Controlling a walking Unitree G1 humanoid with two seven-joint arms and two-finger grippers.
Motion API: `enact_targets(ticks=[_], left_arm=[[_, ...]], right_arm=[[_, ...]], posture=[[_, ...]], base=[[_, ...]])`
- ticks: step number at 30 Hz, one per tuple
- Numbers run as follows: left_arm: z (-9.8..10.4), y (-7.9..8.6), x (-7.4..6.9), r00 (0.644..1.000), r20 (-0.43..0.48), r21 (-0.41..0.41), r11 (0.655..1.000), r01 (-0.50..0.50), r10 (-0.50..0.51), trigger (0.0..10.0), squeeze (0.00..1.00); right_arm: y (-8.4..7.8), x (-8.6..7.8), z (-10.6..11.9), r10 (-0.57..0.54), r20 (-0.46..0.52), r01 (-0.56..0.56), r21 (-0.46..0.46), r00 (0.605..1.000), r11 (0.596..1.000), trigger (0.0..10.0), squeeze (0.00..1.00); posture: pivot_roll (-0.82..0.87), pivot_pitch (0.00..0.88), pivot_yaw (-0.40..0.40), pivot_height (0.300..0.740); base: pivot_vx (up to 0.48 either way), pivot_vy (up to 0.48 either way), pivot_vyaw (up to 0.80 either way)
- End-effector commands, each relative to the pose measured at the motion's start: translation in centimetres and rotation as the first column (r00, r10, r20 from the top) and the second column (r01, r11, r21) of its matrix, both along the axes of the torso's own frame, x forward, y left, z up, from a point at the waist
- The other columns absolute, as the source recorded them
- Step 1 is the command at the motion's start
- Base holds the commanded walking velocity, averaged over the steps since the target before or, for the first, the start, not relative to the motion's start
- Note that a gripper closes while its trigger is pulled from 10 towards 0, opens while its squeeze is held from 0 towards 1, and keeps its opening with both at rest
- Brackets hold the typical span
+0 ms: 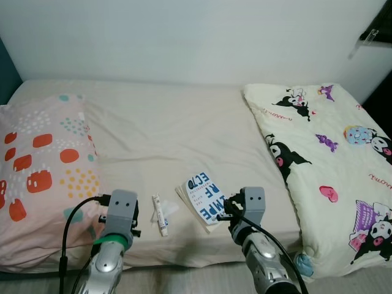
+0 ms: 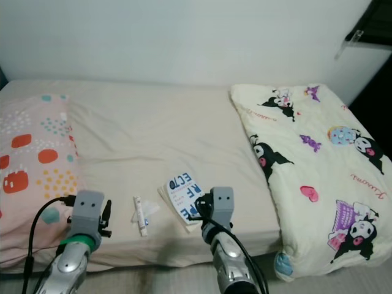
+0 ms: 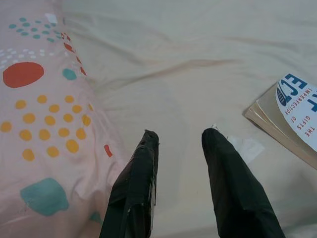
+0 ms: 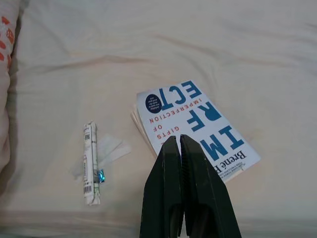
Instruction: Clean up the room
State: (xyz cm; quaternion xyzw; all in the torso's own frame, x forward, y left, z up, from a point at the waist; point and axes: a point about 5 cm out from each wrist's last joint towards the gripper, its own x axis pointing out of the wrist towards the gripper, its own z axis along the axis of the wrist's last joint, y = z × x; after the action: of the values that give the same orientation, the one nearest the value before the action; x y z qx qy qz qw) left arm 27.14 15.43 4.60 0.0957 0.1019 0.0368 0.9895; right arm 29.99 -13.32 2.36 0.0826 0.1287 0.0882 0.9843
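Observation:
A white paperback book [image 1: 204,193] with blue lettering lies on the cream bed sheet [image 1: 165,135] near the front edge. Left of it lies a small white wrapped tube [image 1: 160,215] with a clear wrapper scrap beside it. My right gripper [image 4: 179,142] hovers just over the book's near edge with its fingers pressed together and nothing between them. My left gripper [image 3: 179,138] is open above the sheet, between the pillow and the tube [image 4: 91,170]. The book [image 3: 292,119] sits off to its side.
A pink pillow [image 1: 40,171] with orange and yellow spots fills the bed's left side. A cream cartoon-print quilt [image 1: 331,165] covers the right side. A white wall runs behind the bed. A dark shelf [image 1: 376,30] juts in at the upper right.

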Motion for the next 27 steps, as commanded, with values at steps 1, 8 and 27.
enact_targets(ticks=[1,8,27], left_arm=[[-0.70,0.09,-0.37,0.999,-0.036,0.006,1.000,-0.001,0.001,10.0,0.00],[-0.56,0.20,-0.30,1.000,-0.028,0.005,1.000,-0.006,0.006,10.0,0.00],[-0.34,-0.07,0.06,1.000,-0.021,0.007,1.000,-0.003,0.003,10.0,0.00]], right_arm=[[-0.26,-0.35,-0.61,-0.013,-0.032,0.013,-0.003,0.999,1.000,10.0,0.00],[-0.14,-0.37,-0.65,-0.014,-0.035,0.014,-0.003,0.999,1.000,10.0,0.00],[-0.06,-0.06,-0.25,-0.029,-0.014,0.029,0.000,0.999,1.000,10.0,0.00]], posture=[[0.05,0.049,-0.022,0.740],[0.05,0.051,-0.019,0.740],[0.05,0.054,-0.020,0.715]], base=[[0.000,0.000,0.00],[0.000,0.000,0.00],[0.000,0.000,0.00]])
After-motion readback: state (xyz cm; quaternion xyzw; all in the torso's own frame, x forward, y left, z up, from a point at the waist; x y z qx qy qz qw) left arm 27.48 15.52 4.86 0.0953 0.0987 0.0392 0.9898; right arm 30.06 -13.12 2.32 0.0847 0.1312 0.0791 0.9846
